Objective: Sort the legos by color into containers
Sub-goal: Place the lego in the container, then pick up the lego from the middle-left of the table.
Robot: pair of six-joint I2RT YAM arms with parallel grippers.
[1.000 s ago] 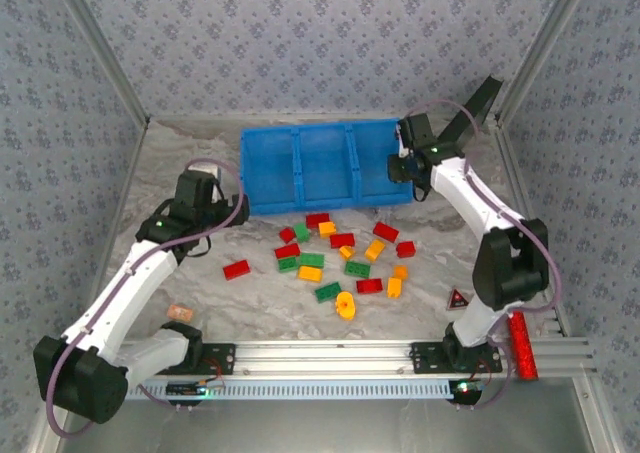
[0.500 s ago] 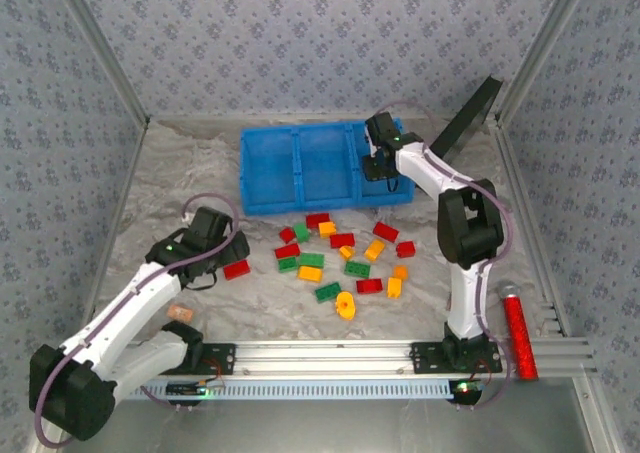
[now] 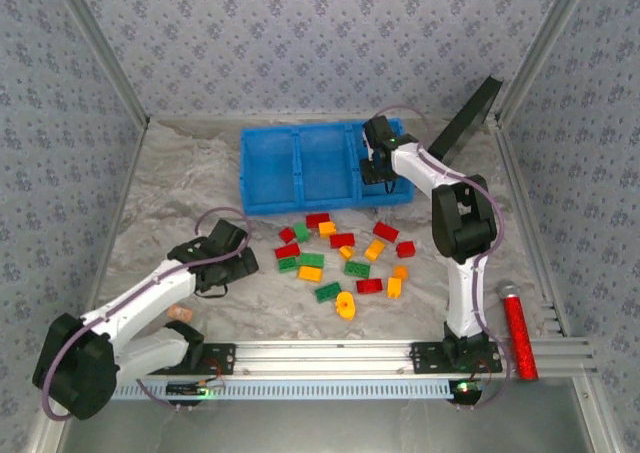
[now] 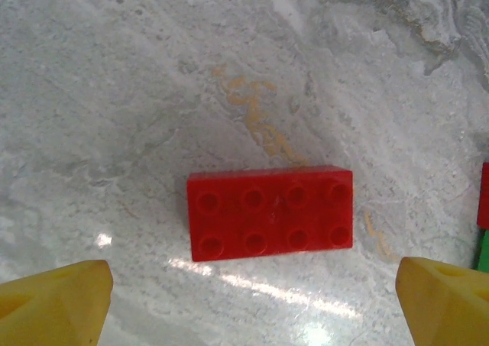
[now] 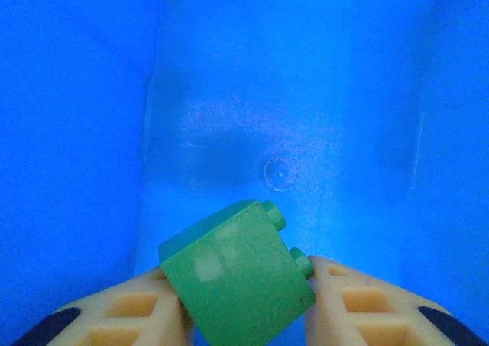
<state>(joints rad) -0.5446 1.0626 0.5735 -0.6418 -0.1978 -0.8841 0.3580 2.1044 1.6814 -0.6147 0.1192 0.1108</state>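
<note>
A grey marbled desk (image 3: 200, 183) inside papered walls, seen from above, with two white robot arms mounted at its near edge. A bright blue rectangular plastic bin (image 3: 300, 205) with three side-by-side compartments sits toward the back of the desk.

In front of the bin, a loose scatter of small studded plastic bricks (image 3: 342, 240) in red, green and yellow-orange lies on the desk between the two arms.

The left tool (image 3: 232, 261) hangs low over the desk, to the left of the scatter. In its wrist view the left tool (image 4: 252, 300) is spread wide, with one yellow fingertip in each lower corner. Between and beyond them, a red eight-stud plastic brick (image 4: 270, 213) lies flat on the marble, studs up, touching neither finger.

The right tool (image 3: 378, 168) reaches over the bin's right-hand compartment. In its wrist view the right tool (image 5: 244, 315) is pinching a small green studded plastic brick (image 5: 237, 281). The brick is tilted and sits between two pale orange fingers (image 5: 130, 315) that touch it on either side, above the bare blue floor of the compartment.

A red cylinder (image 3: 518, 333) lies by the near right corner, and a black flat panel (image 3: 468, 118) leans at the back right.
</note>
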